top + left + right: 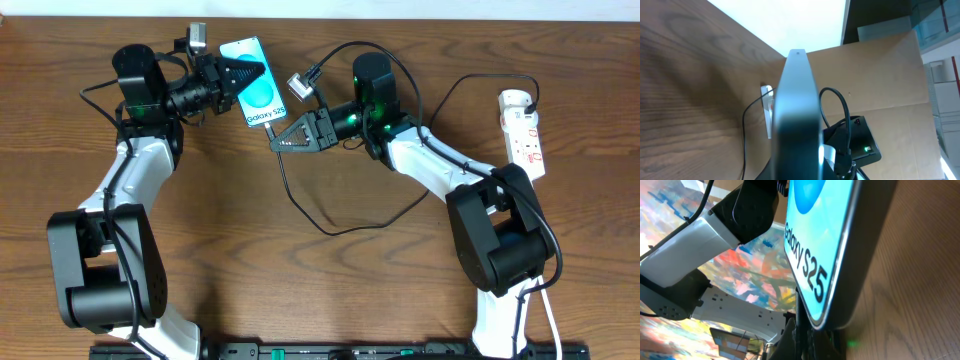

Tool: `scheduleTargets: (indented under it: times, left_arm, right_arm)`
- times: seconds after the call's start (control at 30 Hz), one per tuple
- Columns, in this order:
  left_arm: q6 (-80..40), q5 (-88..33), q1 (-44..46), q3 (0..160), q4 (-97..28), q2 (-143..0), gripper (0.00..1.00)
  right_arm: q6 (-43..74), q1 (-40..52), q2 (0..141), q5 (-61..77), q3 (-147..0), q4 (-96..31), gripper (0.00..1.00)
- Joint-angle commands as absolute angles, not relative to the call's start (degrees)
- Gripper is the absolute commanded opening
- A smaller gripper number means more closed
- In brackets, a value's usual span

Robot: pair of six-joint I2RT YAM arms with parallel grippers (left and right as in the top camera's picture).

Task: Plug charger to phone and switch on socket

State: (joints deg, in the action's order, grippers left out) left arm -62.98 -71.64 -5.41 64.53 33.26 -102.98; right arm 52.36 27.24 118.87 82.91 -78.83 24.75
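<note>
The phone (258,100) shows a cyan-blue screen reading "Galaxy S25" at the back centre-left. My left gripper (243,73) is shut on its upper end; in the left wrist view the phone (797,100) is edge-on and hides the jaws. My right gripper (275,140) is at the phone's lower end, shut on the tip of the charger. The charger's thin black cable (330,228) loops over the table to the socket (525,125). In the right wrist view the phone's lower corner (815,240) is just above my fingers (805,340). The plug tip itself is hidden.
The socket, a white power strip with red marks, lies at the far right with its thick white cord (545,300) running toward the front. It also shows in the left wrist view (767,102). Both arms reach across the wooden table (300,290).
</note>
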Motion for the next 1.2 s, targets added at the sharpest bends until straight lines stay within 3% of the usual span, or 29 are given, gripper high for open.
scheduleTargets:
  times: [0.0, 1.17]
  left_arm:
    - [-62.8, -72.8, -5.0, 65.0, 33.8, -103.0, 0.07]
    - [-61.8, -77.6, -5.1, 65.1, 33.8, -103.0, 0.07]
  right_arm:
    - [53.0, 26.9, 118.4, 82.5, -79.4, 25.1, 0.01]
    - [53.2, 25.9, 118.4, 82.9, -79.4, 26.0, 0.01]
